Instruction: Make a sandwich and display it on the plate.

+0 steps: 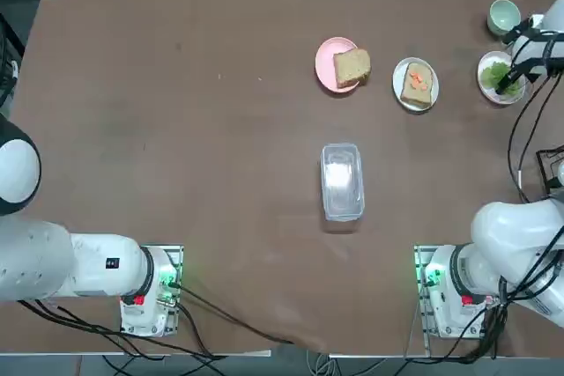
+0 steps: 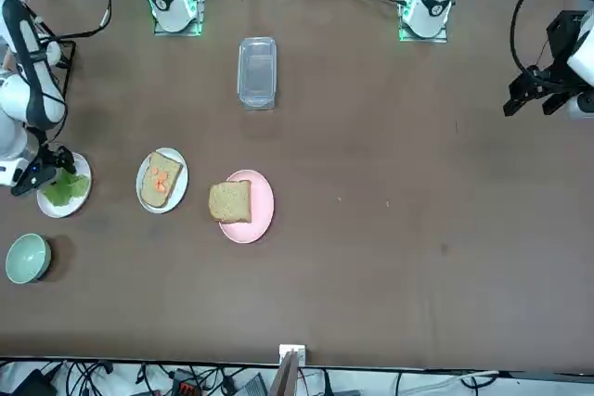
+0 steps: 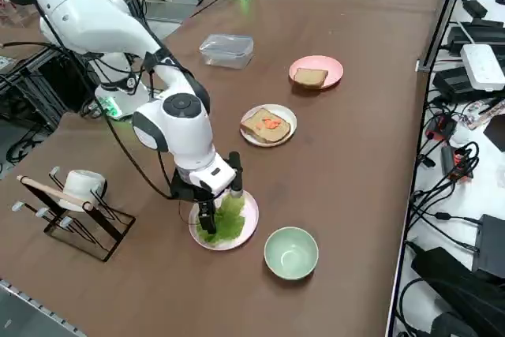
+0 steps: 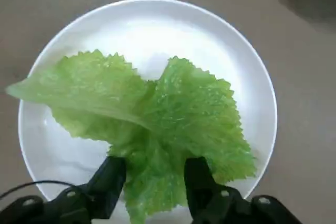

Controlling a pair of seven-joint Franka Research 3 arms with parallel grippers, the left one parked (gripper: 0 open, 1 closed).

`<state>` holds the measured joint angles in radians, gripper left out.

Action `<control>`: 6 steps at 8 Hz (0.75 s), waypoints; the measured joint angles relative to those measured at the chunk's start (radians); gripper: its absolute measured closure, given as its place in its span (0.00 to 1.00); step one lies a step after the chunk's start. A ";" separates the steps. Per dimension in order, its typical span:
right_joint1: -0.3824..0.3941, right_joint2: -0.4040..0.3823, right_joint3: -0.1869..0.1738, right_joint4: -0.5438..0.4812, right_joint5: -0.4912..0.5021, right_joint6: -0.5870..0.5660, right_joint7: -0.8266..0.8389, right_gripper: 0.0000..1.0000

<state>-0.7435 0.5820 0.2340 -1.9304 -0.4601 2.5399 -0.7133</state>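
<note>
A ruffled, pale green lettuce leaf lies on a small round white plate, which sits on a dull brown table surface. The right gripper hangs just over the plate's near rim, its two black fingers standing either side of a lobe of the leaf with a gap between them. The leaf's frilly edges fan away from the fingers.

A clear lidded plastic container sits mid-table. A pink plate lies nearer the far edge, a pale-green bowl by the far right corner, and a wire rack near the right edge.
</note>
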 joint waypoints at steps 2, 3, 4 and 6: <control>-0.001 -0.011 0.000 0.007 -0.006 0.000 0.000 0.77; -0.001 -0.027 0.000 0.010 -0.008 -0.007 0.000 0.88; -0.001 -0.056 0.004 0.016 -0.009 -0.034 0.000 0.91; 0.001 -0.135 0.041 0.036 -0.009 -0.128 0.000 0.92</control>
<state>-0.7425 0.4474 0.2753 -1.8942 -0.4689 2.4123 -0.7131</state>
